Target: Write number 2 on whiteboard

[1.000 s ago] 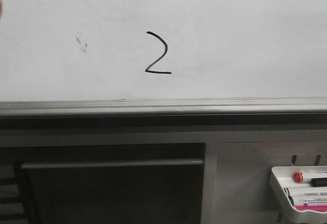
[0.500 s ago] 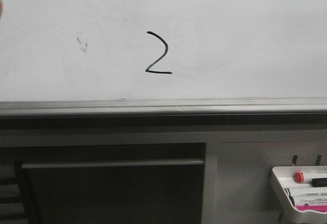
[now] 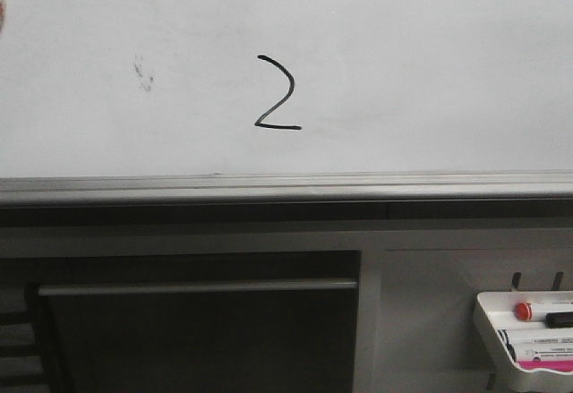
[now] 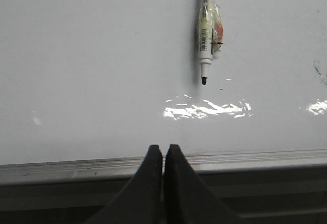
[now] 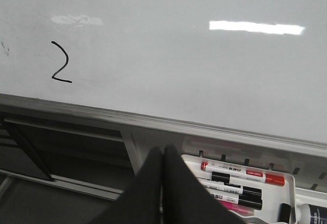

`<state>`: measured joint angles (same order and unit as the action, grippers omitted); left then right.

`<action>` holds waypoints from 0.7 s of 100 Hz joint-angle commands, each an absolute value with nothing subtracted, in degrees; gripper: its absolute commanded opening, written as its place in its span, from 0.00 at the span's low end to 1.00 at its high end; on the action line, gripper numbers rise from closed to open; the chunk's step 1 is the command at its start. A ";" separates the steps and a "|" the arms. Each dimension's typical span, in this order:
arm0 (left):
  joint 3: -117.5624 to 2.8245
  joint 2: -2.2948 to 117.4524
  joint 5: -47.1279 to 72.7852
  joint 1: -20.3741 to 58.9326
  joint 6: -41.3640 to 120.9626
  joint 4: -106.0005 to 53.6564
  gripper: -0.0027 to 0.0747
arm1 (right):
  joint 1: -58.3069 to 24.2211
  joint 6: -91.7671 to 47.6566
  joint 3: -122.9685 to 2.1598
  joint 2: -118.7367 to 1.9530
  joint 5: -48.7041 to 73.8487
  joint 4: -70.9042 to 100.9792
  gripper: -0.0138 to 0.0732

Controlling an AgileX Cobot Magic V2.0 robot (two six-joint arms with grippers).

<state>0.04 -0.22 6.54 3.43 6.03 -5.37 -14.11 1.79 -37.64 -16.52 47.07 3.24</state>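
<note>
The number 2 (image 3: 277,96) stands in thin black line on the whiteboard (image 3: 430,71), left of its middle; the right wrist view shows the number 2 (image 5: 61,63) too. Neither gripper appears in the front view. My left gripper (image 4: 163,147) is shut with nothing between its fingers, its tips level with the board's grey rail (image 4: 255,158). A white marker (image 4: 205,30) with a bare black tip lies against the board beyond it. My right gripper (image 5: 163,150) is shut and empty, below the rail and beside a marker tray (image 5: 286,175).
A white tray (image 3: 491,321) at the lower right holds several markers, one with a red cap (image 3: 522,311). A faint dark smudge (image 3: 143,72) sits left of the digit. Under the rail (image 3: 286,187) is a dark recess with a grey bar (image 3: 197,286).
</note>
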 commanded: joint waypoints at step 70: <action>1.94 -1.82 2.54 3.69 5.46 -5.31 0.01 | -2.95 1.69 -17.25 -5.95 16.59 2.29 0.08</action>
<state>0.04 -0.22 6.54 3.43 6.04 -5.24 -5.66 1.79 -20.65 -8.38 30.06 2.98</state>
